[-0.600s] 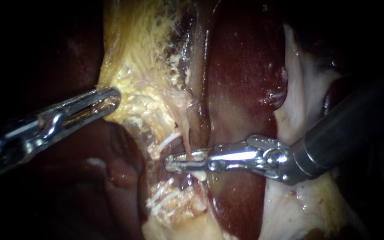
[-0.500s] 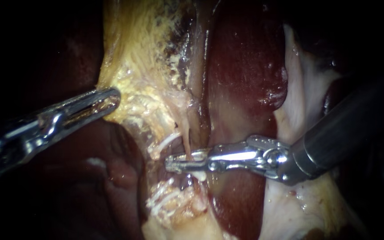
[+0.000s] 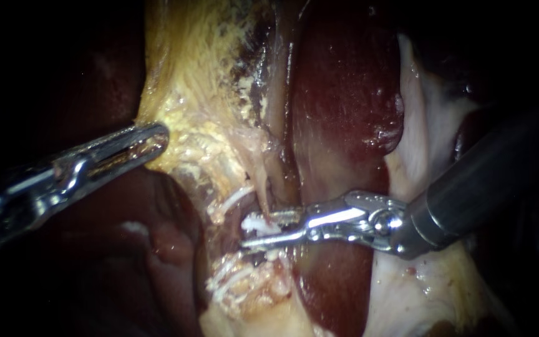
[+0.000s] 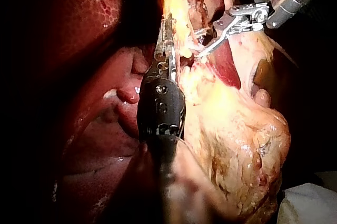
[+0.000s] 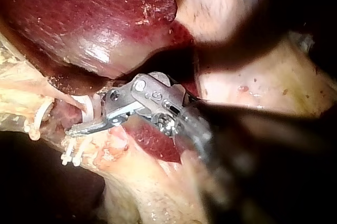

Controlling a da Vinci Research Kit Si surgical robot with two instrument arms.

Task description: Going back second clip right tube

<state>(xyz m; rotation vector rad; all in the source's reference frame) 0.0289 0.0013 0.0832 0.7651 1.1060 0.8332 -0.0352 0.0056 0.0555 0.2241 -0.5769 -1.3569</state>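
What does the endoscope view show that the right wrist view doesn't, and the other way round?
Only the endoscope view shows the left instrument holding the yellow tissue. Only the right wrist view shows the white clip as a curved band hugging the thin tube. Both show the right instrument, open around that clip, and the dark red liver.

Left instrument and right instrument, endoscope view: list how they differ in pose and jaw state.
The left instrument has jaws shut on yellow tissue; the right instrument's jaws stand open about a white clip. The left instrument rises toward its tip; the right instrument's jaws lie nearly level. Both have shiny metal jaws.
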